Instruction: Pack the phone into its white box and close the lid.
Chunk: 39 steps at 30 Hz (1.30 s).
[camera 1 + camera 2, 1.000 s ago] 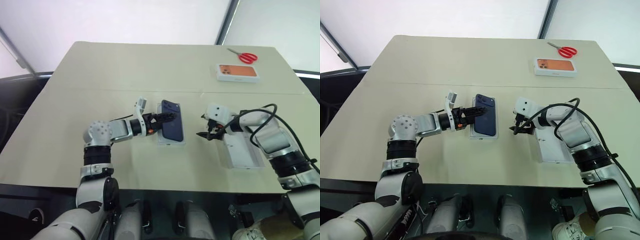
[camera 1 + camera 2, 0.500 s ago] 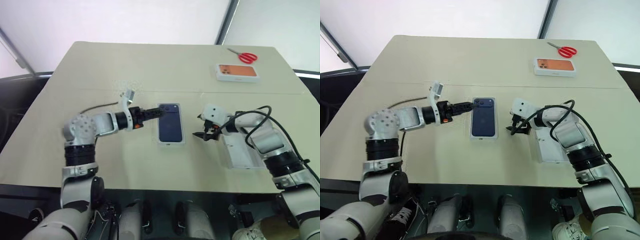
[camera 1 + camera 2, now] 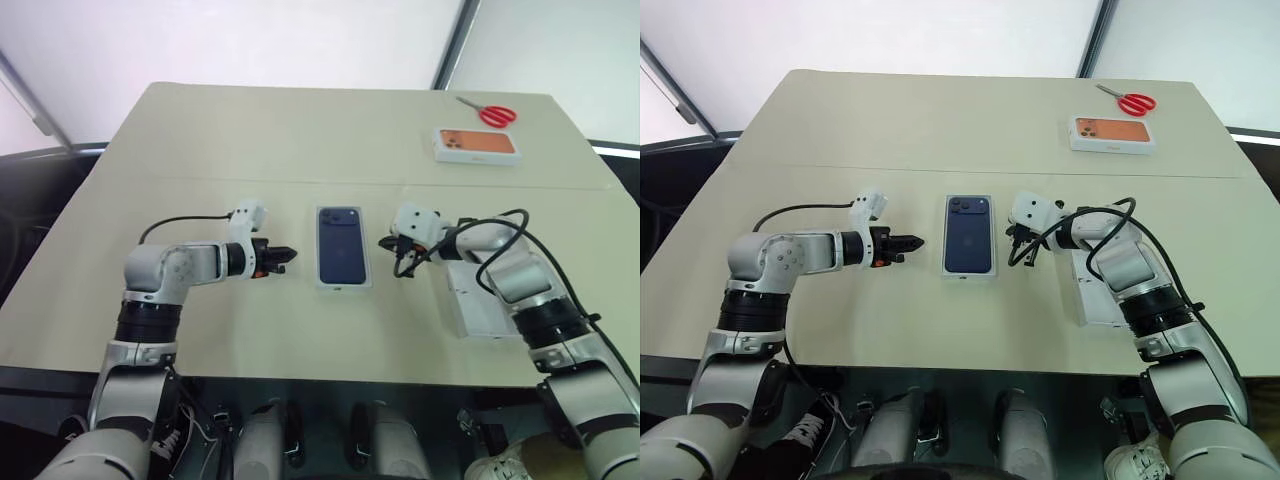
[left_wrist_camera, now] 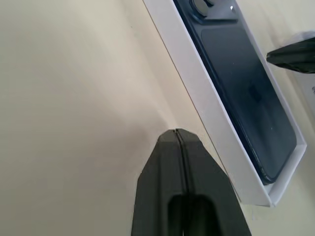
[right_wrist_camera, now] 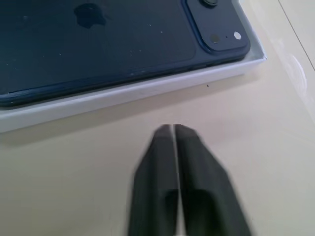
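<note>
The dark navy phone (image 3: 342, 245) lies flat, camera cluster at the far end, inside the white box (image 3: 968, 274) at the table's middle. The lid (image 3: 487, 308) rests open side up to the right, partly under my right arm. My left gripper (image 3: 285, 256) is shut and empty, a short way left of the box. In the left wrist view its closed tips (image 4: 177, 133) hover over bare table beside the box wall (image 4: 198, 96). My right gripper (image 3: 1019, 252) is shut and empty, just right of the box. In the right wrist view its tips (image 5: 172, 129) point at the box wall (image 5: 123, 96).
A white box picturing an orange phone (image 3: 477, 144) and red-handled scissors (image 3: 493, 114) lie at the far right corner. A black cable loops over my right arm near the lid. Bare table stretches to the left and far side.
My left gripper pulled back to the left, off the phone, and shut. The phone, tilted one second ago, now lies flat in the box. My right gripper edged towards the box and shut.
</note>
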Motion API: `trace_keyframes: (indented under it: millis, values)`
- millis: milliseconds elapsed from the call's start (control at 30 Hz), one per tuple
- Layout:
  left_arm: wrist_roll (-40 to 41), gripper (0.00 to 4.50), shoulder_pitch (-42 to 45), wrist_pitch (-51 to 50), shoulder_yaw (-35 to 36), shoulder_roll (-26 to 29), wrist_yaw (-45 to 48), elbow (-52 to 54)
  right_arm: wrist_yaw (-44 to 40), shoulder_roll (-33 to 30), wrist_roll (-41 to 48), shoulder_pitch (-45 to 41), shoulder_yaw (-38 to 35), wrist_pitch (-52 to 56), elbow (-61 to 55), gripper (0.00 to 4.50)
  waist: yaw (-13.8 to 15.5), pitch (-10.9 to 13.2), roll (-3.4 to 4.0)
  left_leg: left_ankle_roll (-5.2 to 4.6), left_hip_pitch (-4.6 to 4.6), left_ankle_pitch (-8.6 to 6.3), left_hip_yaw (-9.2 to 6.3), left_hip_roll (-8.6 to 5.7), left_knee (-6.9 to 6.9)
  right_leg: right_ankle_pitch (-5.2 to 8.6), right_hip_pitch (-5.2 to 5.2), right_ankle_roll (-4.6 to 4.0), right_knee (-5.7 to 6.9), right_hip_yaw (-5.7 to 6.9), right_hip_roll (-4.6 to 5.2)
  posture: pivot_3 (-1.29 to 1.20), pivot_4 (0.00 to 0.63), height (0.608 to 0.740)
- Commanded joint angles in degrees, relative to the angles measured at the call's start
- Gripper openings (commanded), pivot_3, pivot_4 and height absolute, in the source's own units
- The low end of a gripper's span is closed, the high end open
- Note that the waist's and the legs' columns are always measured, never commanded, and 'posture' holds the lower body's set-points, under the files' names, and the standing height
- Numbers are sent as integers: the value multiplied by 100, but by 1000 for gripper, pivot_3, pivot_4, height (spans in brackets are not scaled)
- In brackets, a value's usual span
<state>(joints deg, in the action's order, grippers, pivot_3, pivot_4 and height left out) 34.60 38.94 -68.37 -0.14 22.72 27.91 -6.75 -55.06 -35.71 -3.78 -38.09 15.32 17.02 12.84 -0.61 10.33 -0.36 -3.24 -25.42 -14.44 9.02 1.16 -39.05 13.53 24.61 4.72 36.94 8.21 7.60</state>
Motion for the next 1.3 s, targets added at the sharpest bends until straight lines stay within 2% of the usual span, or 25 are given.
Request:
trace_keyframes:
  millis: [33,100,200,267,433,867,1100,1300]
  values:
    - [-396,47,169,474,-647,-133,306,-113,175,144,-73,2,-9,-86,43,20,-4,0,2,0,1,0,0,1,1,0,0,0,0,0,-1,0,150,738]
    - [-322,47,318,419,-536,-422,308,-392,57,180,8,37,-10,77,-50,20,12,0,2,0,0,0,0,1,1,0,0,0,0,1,-1,0,150,738]
    - [-699,47,429,661,-1143,-516,558,-556,56,162,-28,82,-16,46,-135,20,17,0,2,-1,0,1,1,0,-1,0,-2,0,0,1,1,0,150,738]
    - [-803,47,510,736,-1304,-656,671,-652,54,104,-48,134,-41,40,-191,20,19,-3,6,-1,1,0,0,-1,-1,0,-3,0,0,2,1,0,150,738]
    - [-1038,47,701,936,-1447,-960,924,-938,-136,-306,84,518,-245,255,-569,20,151,-3,7,-2,3,-1,-3,-3,-4,0,-6,0,-5,2,7,0,150,738]
    - [-1632,47,1151,1581,-1858,-1753,1537,-1790,-248,-1269,384,1610,-927,816,-1503,20,259,-4,8,-13,-5,-9,-27,-5,-3,-1,-33,-3,-67,25,9,0,150,738]
    - [-1853,47,1406,1816,-1743,-2066,1609,-2287,-153,-1491,365,1796,-1100,743,-1445,20,297,-3,8,-25,-7,-15,-29,-5,-4,0,-34,-6,-80,28,9,0,150,738]
    - [-2038,47,1518,2051,-1706,-2062,1762,-2563,-180,-1541,543,1971,-1166,1067,-1731,20,291,-4,8,-28,-7,-17,-31,-5,-6,-1,-40,-4,-80,29,9,0,150,738]
